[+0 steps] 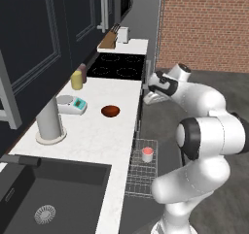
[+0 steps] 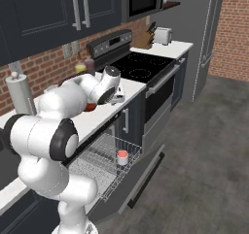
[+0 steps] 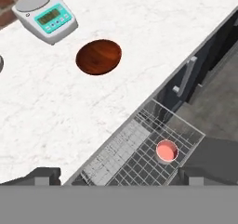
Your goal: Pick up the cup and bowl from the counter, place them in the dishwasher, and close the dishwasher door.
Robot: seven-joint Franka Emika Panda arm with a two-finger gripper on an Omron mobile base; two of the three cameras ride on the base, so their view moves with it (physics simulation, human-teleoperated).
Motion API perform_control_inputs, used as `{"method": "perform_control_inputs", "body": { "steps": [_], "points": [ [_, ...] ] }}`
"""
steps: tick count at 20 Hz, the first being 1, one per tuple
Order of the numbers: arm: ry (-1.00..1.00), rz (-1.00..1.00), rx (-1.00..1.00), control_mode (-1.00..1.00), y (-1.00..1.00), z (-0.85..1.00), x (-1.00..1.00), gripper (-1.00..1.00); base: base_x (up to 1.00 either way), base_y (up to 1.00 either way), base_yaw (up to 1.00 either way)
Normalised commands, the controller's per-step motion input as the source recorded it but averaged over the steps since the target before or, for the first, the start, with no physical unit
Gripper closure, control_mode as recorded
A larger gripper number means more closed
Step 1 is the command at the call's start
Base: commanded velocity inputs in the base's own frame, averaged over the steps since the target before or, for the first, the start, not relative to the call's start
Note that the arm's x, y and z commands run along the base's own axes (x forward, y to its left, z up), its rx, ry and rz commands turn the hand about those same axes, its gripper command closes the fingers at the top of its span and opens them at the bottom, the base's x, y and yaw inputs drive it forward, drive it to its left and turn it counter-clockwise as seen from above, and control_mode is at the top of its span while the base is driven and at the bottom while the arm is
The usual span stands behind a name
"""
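My jaws [image 1: 151, 98] hang above the desk's [image 1: 92, 131] front edge, beside the cooktop [image 1: 116, 65]; they are spread wide and hold nothing, one fingertip [image 3: 44, 175] at 8 o'clock and the other at 4 o'clock in the hand view. The cup [image 3: 167, 151] stands upright in the pull-out rack [image 3: 135, 153] of the dishwasher [image 2: 109, 165], near the rack's outer corner, at 5 o'clock in that view. The dishwasher door [image 2: 133, 179] is lowered, open. The bowl [image 3: 98, 56] rests on the desk at 11 o'clock, apart from the edge. A kitchen scale [image 3: 45, 16] sits just beyond it, toward 10 o'clock. In the left base view, a grey cylinder [image 1: 49, 121] stands near the sink [image 1: 53, 194].
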Motion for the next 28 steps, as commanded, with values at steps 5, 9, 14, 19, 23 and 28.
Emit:
{"method": "perform_control_inputs", "body": {
  "steps": [5,9,14,19,23,28],
  "points": [
    [0.08,-0.12,0.0,-1.0,0.59,-0.05,0.02,-1.0,0.0,0.0,0.0],
    [0.13,-0.07,0.0,-1.0,0.46,-0.01,0.2,-1.0,0.0,0.0,0.0],
    [0.17,0.0,0.0,-1.0,0.38,-0.1,0.26,-1.0,0.0,0.0,0.0],
    [0.16,0.0,0.0,-1.0,0.33,-0.07,0.37,-1.0,0.0,0.0,0.0],
    [0.14,0.0,0.0,-1.0,0.06,-0.16,0.27,-1.0,0.0,0.0,0.0],
    [0.05,0.0,0.0,-1.0,0.05,-0.35,0.29,-1.0,0.0,0.0,0.0]
  ]
}}
